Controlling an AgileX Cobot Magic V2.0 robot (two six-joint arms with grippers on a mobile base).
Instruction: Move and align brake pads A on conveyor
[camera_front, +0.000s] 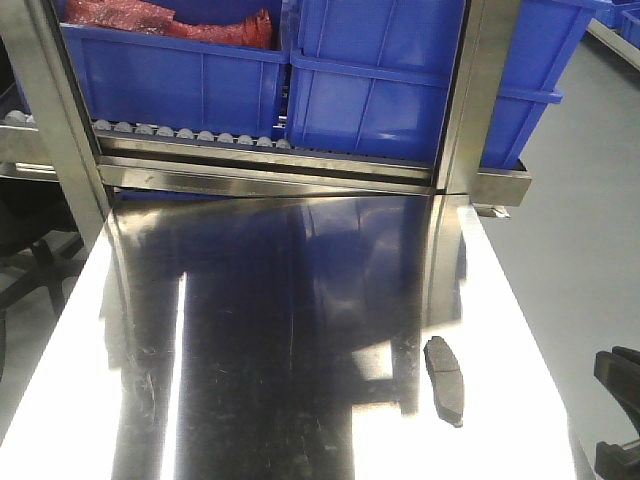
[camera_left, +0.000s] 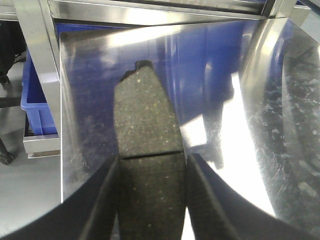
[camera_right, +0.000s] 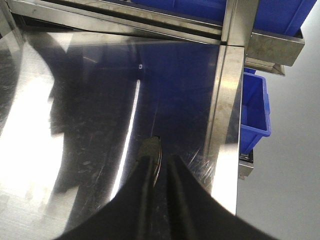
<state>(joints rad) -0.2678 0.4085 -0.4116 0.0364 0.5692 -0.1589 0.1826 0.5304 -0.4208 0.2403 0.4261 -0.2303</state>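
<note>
**A:** Item one, far left?

**B:** Left end effector (camera_left: 152, 159). It is closed on one pad, the held pad (camera_left: 145, 115). The fingers (camera_left: 102, 200) clamp its near half, and the groove lies level with the fingertips. The far half juts forward over the tabletop (camera_front: 250, 330), towards the back left corner. I cannot tell whether it touches the steel.

**A:** Item two, middle?

**B:** Bare steel tabletop, showing only reflections. Behind it are blue bins (camera_front: 180, 80) on a roller rack (camera_front: 190, 132). Neither belongs to the job.

**A:** Item three, right?

**B:** Loose pad (camera_front: 445, 380). It lies flat on the tabletop near the right edge, long side running front to back, with nothing gripping it.

**A:** Item four?

**B:** Right end effector (camera_right: 161, 159). The fingers are drawn almost together, leaving only a thin slit, and nothing shows between them. It points at the loose pad, whose end shows just beyond the left fingertip. I cannot say whether they are in contact.

**A:** The conveyor?

**B:** Not in any view. No belt, and the only red strips lie in a blue bin behind the table.

**A:** Tally against the task?

**B:** Two pads are accounted for: one in hand, one waiting on the steel. The other two are unseen, so they may be placed already or out of frame. My judgement is that the held pad is mid-transfer. What remains is at least carrying it to the conveyor, squaring it there, and then fetching the loose pad. No alignment can be checked from here.
</note>
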